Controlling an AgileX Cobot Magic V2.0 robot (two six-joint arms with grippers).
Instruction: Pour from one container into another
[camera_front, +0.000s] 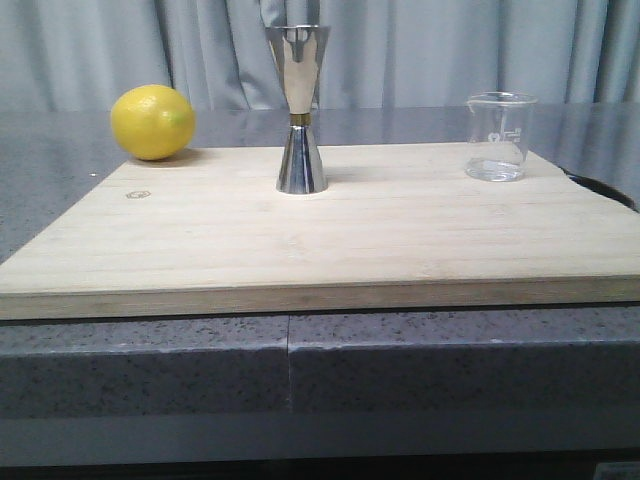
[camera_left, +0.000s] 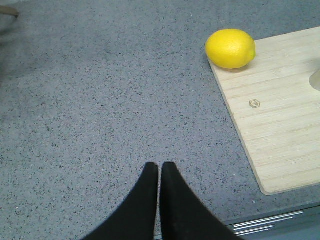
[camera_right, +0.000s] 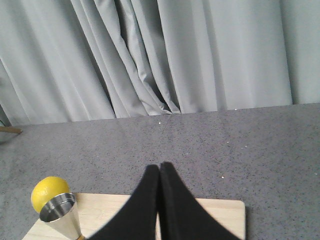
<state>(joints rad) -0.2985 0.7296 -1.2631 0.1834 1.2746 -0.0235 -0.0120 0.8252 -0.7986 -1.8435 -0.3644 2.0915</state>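
A small clear glass beaker stands upright on the far right of the wooden board. The tall steel jigger stands upright at the board's far middle; its open top also shows in the right wrist view. Neither gripper appears in the front view. My left gripper is shut and empty over the grey counter, left of the board. My right gripper is shut and empty above the board's far side, its black fingers hiding the beaker from that view.
A yellow lemon rests at the board's far left corner, also seen as the lemon in the left wrist view. Grey speckled counter surrounds the board. A grey curtain hangs behind the counter.
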